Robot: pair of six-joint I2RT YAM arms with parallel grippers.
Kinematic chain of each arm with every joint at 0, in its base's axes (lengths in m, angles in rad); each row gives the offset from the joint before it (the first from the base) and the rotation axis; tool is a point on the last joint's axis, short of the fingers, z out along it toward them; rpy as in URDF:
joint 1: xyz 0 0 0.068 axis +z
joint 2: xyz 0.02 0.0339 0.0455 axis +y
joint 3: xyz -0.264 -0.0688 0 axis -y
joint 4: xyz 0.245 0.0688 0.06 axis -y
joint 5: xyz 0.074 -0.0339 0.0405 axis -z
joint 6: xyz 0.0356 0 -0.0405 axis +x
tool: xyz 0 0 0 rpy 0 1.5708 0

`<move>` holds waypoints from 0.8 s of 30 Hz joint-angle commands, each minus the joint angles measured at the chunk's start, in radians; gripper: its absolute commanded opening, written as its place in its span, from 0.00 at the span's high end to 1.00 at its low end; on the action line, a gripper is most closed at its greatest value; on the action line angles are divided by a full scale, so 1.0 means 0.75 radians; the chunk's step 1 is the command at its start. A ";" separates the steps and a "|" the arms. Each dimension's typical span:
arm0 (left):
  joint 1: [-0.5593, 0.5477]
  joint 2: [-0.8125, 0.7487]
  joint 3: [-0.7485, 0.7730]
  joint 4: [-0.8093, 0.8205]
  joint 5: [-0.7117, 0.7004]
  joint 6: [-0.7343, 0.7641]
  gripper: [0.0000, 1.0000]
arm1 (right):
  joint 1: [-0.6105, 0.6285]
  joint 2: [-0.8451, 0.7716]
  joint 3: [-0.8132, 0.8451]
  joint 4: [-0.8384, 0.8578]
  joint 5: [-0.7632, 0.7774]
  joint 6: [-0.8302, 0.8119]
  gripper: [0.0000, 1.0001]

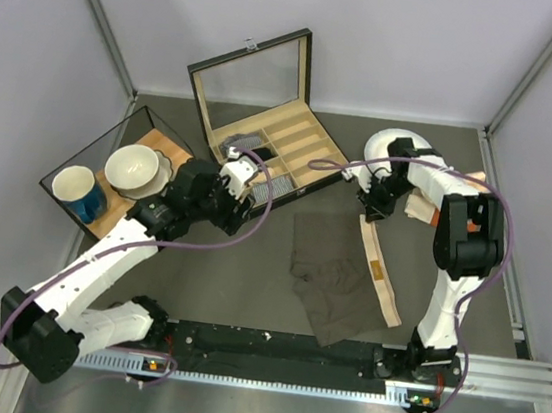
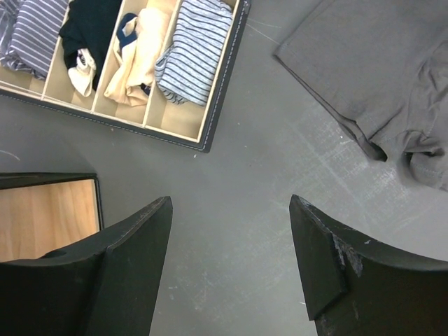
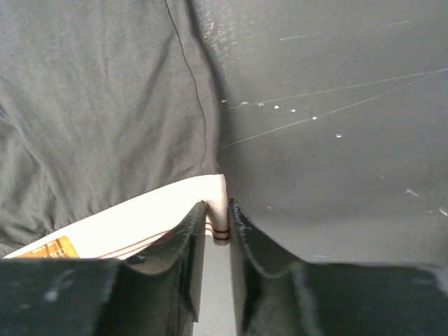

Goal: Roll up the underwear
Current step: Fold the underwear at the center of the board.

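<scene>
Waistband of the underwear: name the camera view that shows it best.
Top external: almost the whole waistband shows, label included. Right wrist shows only the end pinched by the right gripper; left wrist shows only the underwear's grey cloth.

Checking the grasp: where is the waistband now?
Top view, right of centre: the waistband edges the underwear's right side, far end pinched by the right end effector.

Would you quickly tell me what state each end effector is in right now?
Left end effector: open, holding nothing.
Right end effector: closed on the underwear, at the corner of its waistband.
</scene>
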 commanded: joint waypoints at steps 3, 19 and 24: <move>0.009 0.062 -0.031 0.108 0.333 0.066 0.27 | 0.000 -0.051 0.027 -0.038 -0.066 -0.052 0.96; -0.067 1.080 0.658 0.004 0.606 0.052 0.31 | -0.051 -0.170 -0.135 -0.034 -0.193 -0.121 1.00; -0.073 1.277 0.844 -0.012 0.592 0.030 0.31 | -0.053 -0.170 -0.130 -0.034 -0.197 -0.111 1.00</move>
